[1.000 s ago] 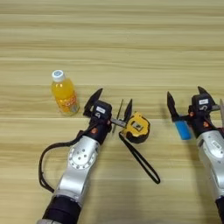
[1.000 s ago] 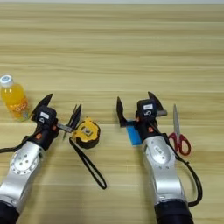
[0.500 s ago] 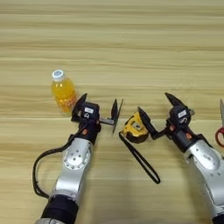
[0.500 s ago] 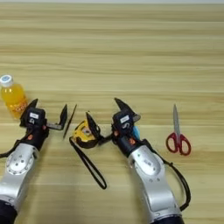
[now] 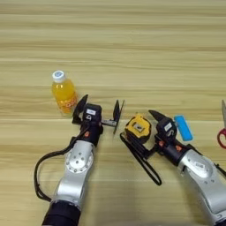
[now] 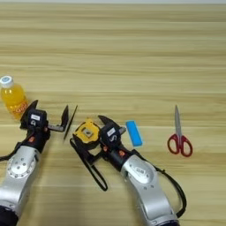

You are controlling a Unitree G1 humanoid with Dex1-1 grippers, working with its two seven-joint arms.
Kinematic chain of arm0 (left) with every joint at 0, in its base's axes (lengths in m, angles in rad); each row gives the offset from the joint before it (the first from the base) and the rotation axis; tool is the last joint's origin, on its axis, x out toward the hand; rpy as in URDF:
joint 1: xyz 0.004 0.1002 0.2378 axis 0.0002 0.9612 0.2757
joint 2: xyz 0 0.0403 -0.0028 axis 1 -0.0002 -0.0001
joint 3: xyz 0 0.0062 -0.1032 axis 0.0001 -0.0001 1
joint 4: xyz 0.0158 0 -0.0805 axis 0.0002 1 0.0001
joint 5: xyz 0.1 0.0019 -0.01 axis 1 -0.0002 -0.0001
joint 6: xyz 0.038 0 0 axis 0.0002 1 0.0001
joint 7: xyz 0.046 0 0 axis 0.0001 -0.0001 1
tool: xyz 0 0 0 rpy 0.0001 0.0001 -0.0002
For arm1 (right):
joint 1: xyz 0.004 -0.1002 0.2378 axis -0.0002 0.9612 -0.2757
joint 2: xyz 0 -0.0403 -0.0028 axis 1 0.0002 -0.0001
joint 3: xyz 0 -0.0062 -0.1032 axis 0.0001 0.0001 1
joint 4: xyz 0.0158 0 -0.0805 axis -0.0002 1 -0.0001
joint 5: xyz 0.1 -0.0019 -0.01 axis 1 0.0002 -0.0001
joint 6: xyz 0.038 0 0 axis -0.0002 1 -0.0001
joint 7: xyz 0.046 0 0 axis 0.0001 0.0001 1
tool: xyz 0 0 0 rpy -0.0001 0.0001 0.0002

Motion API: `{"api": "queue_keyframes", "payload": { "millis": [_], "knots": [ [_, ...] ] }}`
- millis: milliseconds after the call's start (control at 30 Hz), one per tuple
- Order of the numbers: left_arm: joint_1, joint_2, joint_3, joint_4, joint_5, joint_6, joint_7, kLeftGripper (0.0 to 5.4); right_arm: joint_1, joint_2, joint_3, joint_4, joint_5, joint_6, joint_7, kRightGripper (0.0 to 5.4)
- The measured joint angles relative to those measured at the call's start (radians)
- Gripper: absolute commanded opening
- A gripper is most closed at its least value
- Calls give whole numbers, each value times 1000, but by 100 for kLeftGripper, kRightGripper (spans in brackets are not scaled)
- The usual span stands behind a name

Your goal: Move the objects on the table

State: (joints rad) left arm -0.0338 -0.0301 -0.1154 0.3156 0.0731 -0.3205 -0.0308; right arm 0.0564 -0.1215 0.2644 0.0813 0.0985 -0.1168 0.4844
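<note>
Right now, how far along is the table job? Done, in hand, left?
Done: nothing visibly finished. In hand: the right gripper sits open at the yellow-black tape measure, one finger over it, no closed grasp visible. The left gripper is open between the small orange-juice bottle and the thin dark stick. Left: bottle, stick, the flat blue bar and red-handled scissors lie free.

On the matt, pale wooden table [image 5: 132,53] with its fine plank grain, the orange-juice bottle [image 5: 64,93] looks like glossy clear plastic under a white cap, the tape measure [image 5: 137,128] beside it like smooth yellow-and-black plastic, and the scissors [image 6: 179,133] show bright metal blades with shiny red plastic handles.
</note>
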Motion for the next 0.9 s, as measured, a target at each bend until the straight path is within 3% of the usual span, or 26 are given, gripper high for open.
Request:
{"api": "queue_keyframes", "payload": {
  "millis": [433, 900],
  "knots": [
    [1, -9, -8, -1, 0, 3, 9, 539, -72, 14, 26, 126, -54, 5, -15, 540],
    [1, -6, 5, 0, 0, 4, 10, 539, -100, 18, 15, 191, -72, 13, -27, 540]
  ]
}}
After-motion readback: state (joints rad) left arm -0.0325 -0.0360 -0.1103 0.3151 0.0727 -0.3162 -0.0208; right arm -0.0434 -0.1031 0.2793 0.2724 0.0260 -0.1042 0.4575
